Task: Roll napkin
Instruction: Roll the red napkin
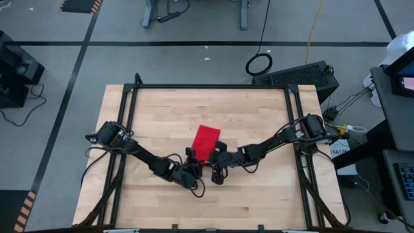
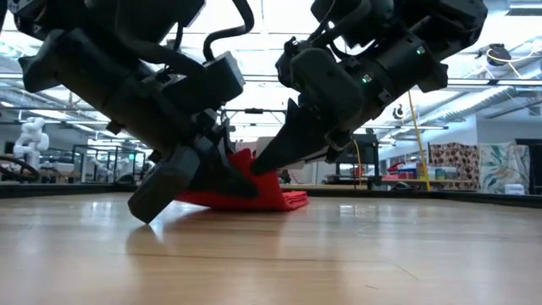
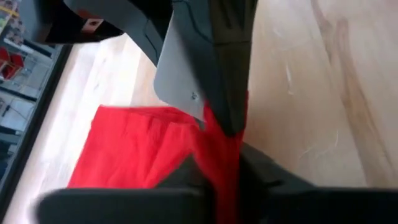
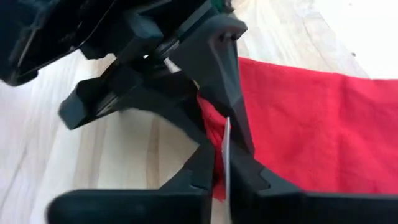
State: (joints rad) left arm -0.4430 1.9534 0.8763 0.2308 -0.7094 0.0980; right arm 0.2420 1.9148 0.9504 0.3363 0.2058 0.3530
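Note:
The red napkin point(image 1: 207, 140) lies on the wooden table point(image 1: 162, 110), its far part flat and its near edge raised. My two grippers meet at that near edge, almost touching each other. My left gripper point(image 1: 192, 162) comes in from the table's left and is shut on the cloth point(image 3: 137, 155). My right gripper point(image 1: 217, 159) comes in from the right and is shut on the cloth point(image 4: 311, 118) beside it. In the low view the napkin point(image 2: 275, 200) shows behind the left gripper point(image 2: 233, 182) and the right gripper point(image 2: 269, 161). My left gripper pinches a bunched bit of the napkin's near edge point(image 3: 221, 163) between its two fingers, slanting down from the near left. That bit is lifted, while the rest of the cloth lies on the table. My right gripper pinches the near edge point(image 4: 212, 121) between its two fingers, slanting down from the near right, close beside the other gripper's fingers point(image 4: 221, 68). The pinched cloth is gathered and raised; the far part stays flat on the table.
A black frame point(image 1: 213, 86) runs along the table's far edge and down both sides. Bare wood lies all round the napkin. Beyond the table stand a dark case point(image 1: 304, 76) and desks with gear at the right.

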